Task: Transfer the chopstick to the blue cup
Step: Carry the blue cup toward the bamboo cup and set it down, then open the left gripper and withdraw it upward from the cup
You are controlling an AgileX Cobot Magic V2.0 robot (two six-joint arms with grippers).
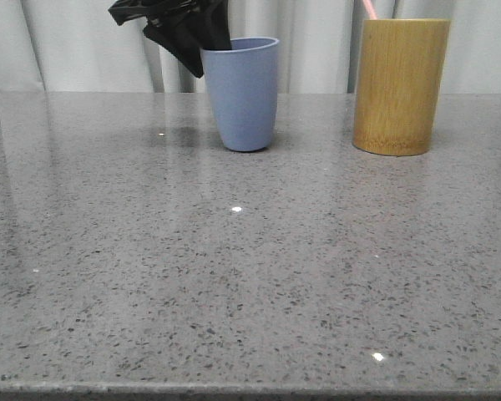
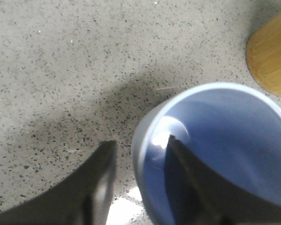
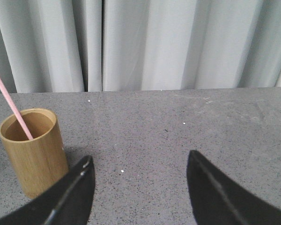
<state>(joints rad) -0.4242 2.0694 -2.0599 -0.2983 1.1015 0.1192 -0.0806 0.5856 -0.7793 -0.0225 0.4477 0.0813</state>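
Note:
The blue cup (image 1: 244, 92) stands upright at the back middle of the table. My left gripper (image 1: 188, 38) hangs at its far left rim. In the left wrist view the left gripper (image 2: 139, 145) is open and straddles the cup's rim (image 2: 225, 140), one finger inside the cup and one outside, with a gap to the wall. A pale pink chopstick (image 1: 369, 8) leans in the bamboo cup (image 1: 399, 83). In the right wrist view the chopstick (image 3: 11, 105) sticks out of that cup (image 3: 33, 154), and my right gripper (image 3: 139, 161) is open and empty beside it, over the table.
The grey speckled table (image 1: 234, 276) runs from the cups to the front edge. White curtains (image 3: 145, 42) hang right behind the table's far edge. The bamboo cup's base also shows in the left wrist view (image 2: 271, 56), close beside the blue cup.

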